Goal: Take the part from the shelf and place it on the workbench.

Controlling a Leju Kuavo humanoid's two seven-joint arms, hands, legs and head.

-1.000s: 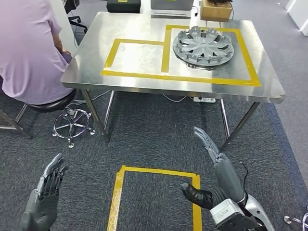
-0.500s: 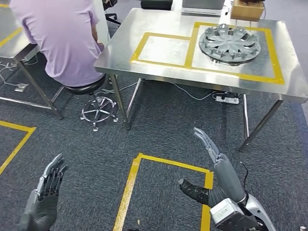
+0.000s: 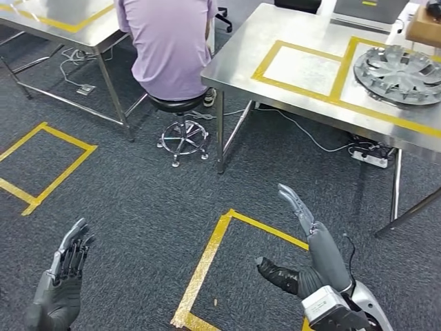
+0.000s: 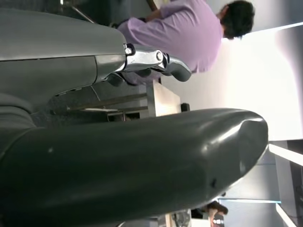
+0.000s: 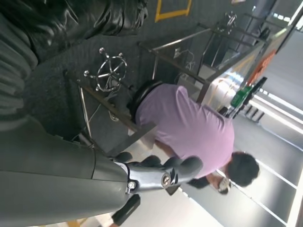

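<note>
Head view gives me the whole layout: my left hand [image 3: 61, 283] and right hand [image 3: 306, 258] are both raised low over the dark carpet, fingers spread apart and holding nothing, touching nothing. Between them on the floor lies a yellow tape square [image 3: 244, 269]. Up at the far right, the part [image 3: 400, 74], a grey wheel cover, lies flat on the steel workbench [image 3: 244, 65], inside the larger of its yellow-taped boxes, well apart from either hand. A person in a lilac shirt [image 3: 169, 41] sits on a stool [image 3: 182, 121] at the workbench's left end, back toward me, with another steel table [image 3: 78, 31] beyond. My wrist views add what the head view cuts off: the right wrist view catches that person [image 5: 189, 125] whole, bent over the bench, plus the stool's chrome base [image 5: 107, 71]; the left wrist view shows my thick thumb [image 4: 143, 161] close up and the lilac shirt [image 4: 182, 33] past a finger.
</note>
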